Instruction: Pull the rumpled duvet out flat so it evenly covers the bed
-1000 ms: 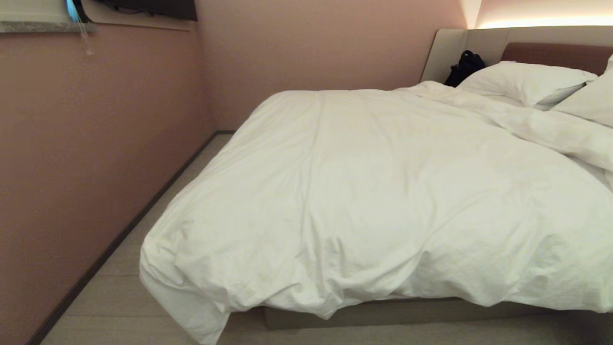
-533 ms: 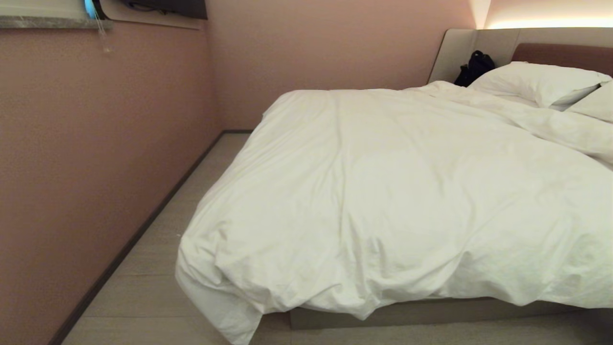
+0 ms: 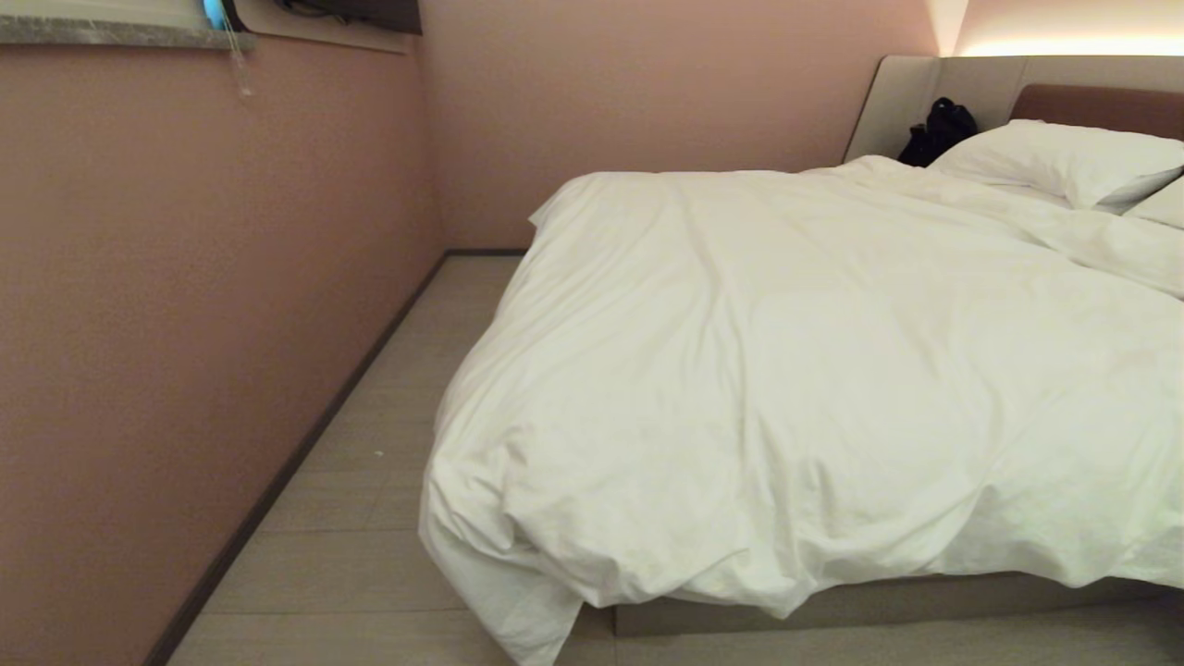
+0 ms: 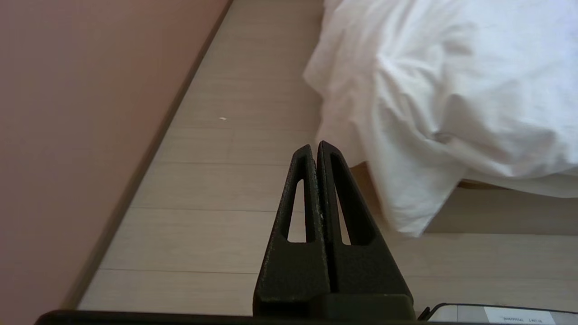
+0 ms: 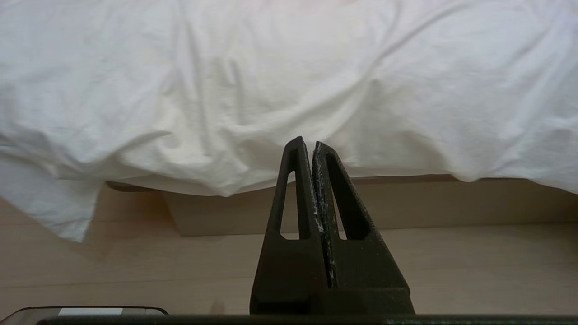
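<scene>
Duvet: white, wrinkled, spread over bed, near corner drooping to floor beyond the left gripper fingertips. Left gripper: clenched, empty, above floor. Right gripper: clenched, empty, tips short of duvet's hanging edge.

Whole robot is moving sideways to the left: whole scene is sliding right in frame. More of the pink wall and floor coming in, pillows running off the right edge. Duvet itself isn't shifting on the bed.
</scene>
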You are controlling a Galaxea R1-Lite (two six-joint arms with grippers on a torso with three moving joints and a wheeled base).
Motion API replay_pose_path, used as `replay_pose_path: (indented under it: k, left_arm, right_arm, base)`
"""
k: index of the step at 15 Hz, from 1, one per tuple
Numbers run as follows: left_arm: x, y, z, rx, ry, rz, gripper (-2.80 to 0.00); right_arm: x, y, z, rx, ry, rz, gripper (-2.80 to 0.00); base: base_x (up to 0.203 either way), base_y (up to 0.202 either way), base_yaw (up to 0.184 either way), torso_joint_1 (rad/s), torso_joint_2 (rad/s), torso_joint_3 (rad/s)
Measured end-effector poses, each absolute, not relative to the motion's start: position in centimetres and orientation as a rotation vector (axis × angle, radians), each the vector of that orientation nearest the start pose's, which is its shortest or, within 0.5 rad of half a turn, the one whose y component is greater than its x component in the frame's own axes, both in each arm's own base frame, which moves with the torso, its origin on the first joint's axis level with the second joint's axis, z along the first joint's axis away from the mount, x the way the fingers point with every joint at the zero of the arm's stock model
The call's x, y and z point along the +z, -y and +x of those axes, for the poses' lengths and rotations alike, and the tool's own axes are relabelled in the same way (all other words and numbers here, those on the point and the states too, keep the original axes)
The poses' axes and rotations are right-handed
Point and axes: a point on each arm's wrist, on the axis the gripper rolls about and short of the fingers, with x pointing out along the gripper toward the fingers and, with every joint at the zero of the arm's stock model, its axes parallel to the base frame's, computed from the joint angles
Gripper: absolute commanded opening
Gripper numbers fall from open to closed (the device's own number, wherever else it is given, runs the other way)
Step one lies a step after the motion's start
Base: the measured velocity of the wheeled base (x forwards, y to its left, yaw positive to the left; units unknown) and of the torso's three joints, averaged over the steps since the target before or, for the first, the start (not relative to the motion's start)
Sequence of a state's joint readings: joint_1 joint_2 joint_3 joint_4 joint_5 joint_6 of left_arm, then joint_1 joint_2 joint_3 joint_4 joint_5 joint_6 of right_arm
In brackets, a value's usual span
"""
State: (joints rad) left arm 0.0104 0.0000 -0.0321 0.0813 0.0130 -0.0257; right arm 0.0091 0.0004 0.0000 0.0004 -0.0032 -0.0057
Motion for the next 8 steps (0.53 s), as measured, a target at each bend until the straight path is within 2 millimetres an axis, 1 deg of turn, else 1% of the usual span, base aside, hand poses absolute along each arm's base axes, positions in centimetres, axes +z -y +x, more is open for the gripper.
replay_pose_path:
  k: [8]
  left_arm:
    - [7.6, 0.0, -2.54, 0.024, -0.049, -0.026, -2.8]
  right_arm:
    - [7.55, 0.03, -2.28, 0.006, 0.0, -0.006, -2.8]
  base:
    - [0.0, 0.198, 0.0, 0.003, 0.0, 0.0]
